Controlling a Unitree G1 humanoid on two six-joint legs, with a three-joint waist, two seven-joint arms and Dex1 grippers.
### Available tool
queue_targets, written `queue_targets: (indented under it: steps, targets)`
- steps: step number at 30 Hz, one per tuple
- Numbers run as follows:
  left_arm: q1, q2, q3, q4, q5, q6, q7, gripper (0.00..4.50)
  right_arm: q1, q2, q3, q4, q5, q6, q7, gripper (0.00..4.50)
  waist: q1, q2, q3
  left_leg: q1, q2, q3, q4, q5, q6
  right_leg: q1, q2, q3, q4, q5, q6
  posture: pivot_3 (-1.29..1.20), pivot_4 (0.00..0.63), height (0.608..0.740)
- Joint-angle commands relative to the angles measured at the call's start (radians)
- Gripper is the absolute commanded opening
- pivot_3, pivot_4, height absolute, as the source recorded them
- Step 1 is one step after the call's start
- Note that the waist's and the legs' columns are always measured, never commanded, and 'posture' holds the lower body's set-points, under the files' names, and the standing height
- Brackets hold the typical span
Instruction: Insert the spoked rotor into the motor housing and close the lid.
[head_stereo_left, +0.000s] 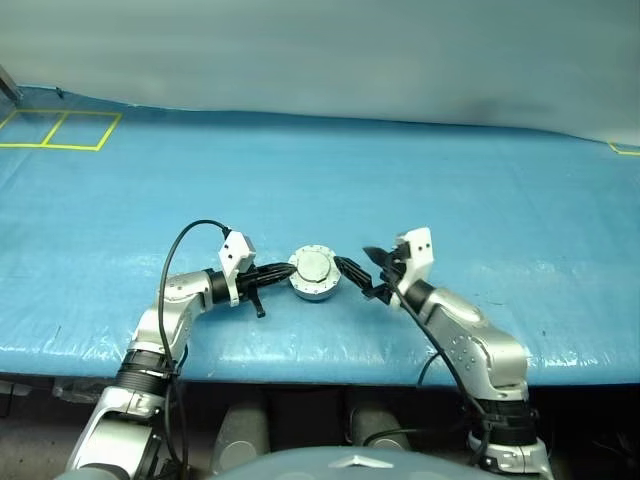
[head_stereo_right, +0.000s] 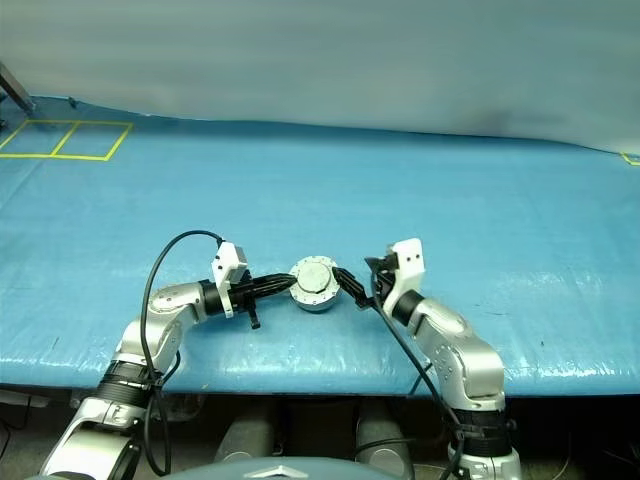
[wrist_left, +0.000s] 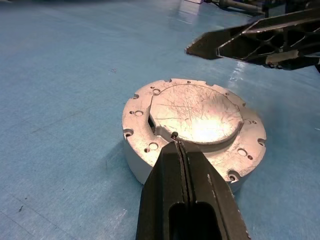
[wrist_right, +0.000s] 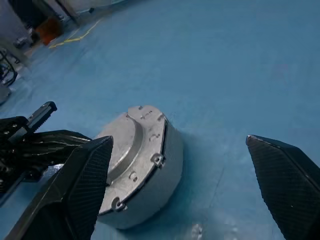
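One motor housing (wrist_left: 150, 165) sits with lid (wrist_left: 195, 112) closed; left jaws pressed together, right jaws wide.

The housing (head_stereo_left: 314, 274) is a squat round silver-grey puck, sitting flat on the blue bench (head_stereo_left: 420, 170) near its front edge. Its lid (wrist_left: 194, 113), a scratched metal disc, lies shut on top.

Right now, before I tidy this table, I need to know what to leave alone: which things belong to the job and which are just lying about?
Job:
- motor housing
- lid, lying shut on the housing
- left tool, shut, tip at the lid
- right tool, open beside the housing

Not the job:
- yellow tape marks, far corner
- blue table cover
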Motion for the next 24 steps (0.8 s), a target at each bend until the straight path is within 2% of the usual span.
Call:
queue_targets:
  steps: [1, 4, 8, 15, 24]
  targets:
    - [0.018, -0.008, 0.002, -0.017, -0.004, 0.006, 0.013, 0.00, 0.028, 0.037, -0.084, -0.037, 0.159, 0.066, -0.024, 4.49, -0.002, 0.001, 0.001, 0.000, 0.000, 0.000, 0.000, 0.000, 0.000, 0.000, 0.000, 0.000, 0.000, 0.000, 0.000, 0.00, 0.150, 0.740]
    - [0.022, -0.010, 0.004, -0.029, -0.006, 0.007, 0.016, 0.00, 0.037, 0.101, -0.166, 0.008, 0.316, 0.109, -0.052, 4.49, -0.005, 0.001, 0.001, 0.000, 0.000, 0.000, 0.000, 0.000, 0.000, 0.000, 0.000, 0.000, 0.000, -0.003, 0.004, 0.00, 0.150, 0.740]
    - [0.026, -0.011, 0.008, -0.036, -0.006, 0.003, 0.023, 0.00, 0.032, 0.150, -0.206, 0.094, 0.419, 0.141, -0.096, 4.49, -0.008, 0.001, 0.001, 0.000, 0.001, 0.000, 0.000, 0.000, 0.000, 0.000, 0.000, -0.001, -0.001, -0.003, 0.004, 0.00, 0.150, 0.740]
    - [0.032, -0.012, 0.011, -0.049, -0.006, 0.005, 0.032, 0.00, 0.026, 0.184, -0.146, 0.204, 0.416, 0.148, -0.124, 4.49, -0.013, 0.002, 0.000, -0.003, 0.001, -0.001, -0.001, 0.000, 0.000, -0.001, 0.000, -0.002, -0.005, -0.001, 0.003, 0.00, 0.150, 0.740]
    - [0.028, -0.010, 0.009, -0.050, -0.006, 0.004, 0.039, 0.00, 0.003, 0.200, -0.068, 0.232, 0.411, 0.133, -0.104, 4.49, -0.015, 0.002, 0.000, -0.004, 0.001, -0.002, -0.001, 0.000, 0.000, -0.001, 0.000, -0.003, -0.005, -0.002, 0.004, 0.00, 0.150, 0.740]
